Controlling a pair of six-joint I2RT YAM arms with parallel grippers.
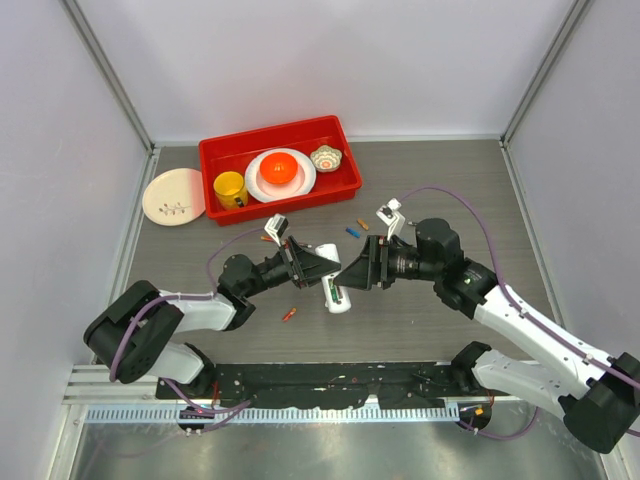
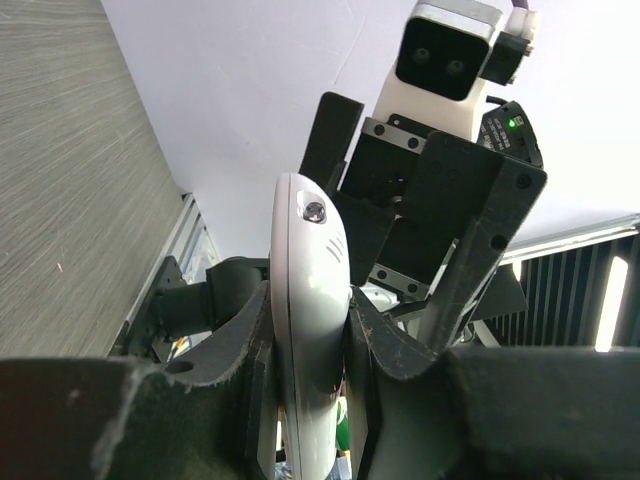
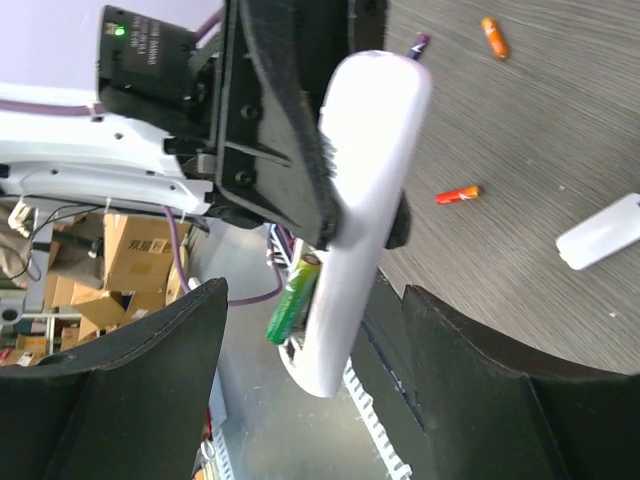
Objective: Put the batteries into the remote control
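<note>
My left gripper [image 1: 325, 268] is shut on the white remote control [image 1: 336, 292] and holds it above the table; in the left wrist view the remote [image 2: 310, 290] stands upright, pinched between my pads [image 2: 240, 350]. A green battery [image 3: 292, 300] sticks out at a slant from the remote's [image 3: 370, 170] open compartment. My right gripper [image 1: 352, 274] is open and empty, facing the remote's end, with its fingers [image 3: 150, 390] either side and apart from it. Loose batteries lie on the table: orange [image 1: 288, 315], blue [image 1: 352, 231], orange [image 1: 362, 223].
A red bin [image 1: 215, 160] at the back holds a yellow cup [image 1: 230, 189], an orange ball [image 1: 281, 168] on a plate and a small bowl [image 1: 326, 157]. A white plate [image 1: 172, 195] lies left of it. A small white piece [image 3: 600, 232] lies on the table.
</note>
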